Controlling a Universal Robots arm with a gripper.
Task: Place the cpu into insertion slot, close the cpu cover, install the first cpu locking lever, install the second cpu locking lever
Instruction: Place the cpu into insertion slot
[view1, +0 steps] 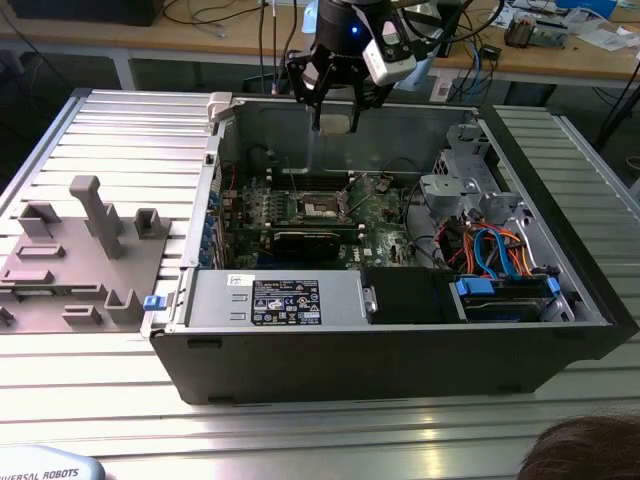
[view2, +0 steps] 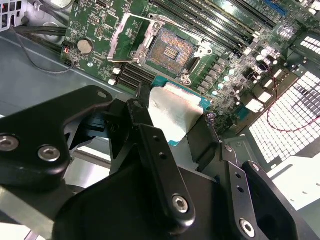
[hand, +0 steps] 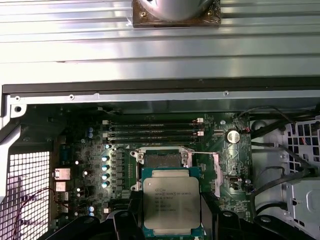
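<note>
The cpu (hand: 172, 202) is pinched by its edges in the gripper (view1: 335, 112), held up in the air. The open, bare socket (hand: 161, 159) is seen below it, well apart.

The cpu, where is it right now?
The cpu is held in the gripper, hanging above the green board inside the open computer case, close to the empty insertion slot in the first wrist view.

Glare whitens the ribbed table (hand: 160, 45); the case (view1: 400, 360) sits dim inside
</note>
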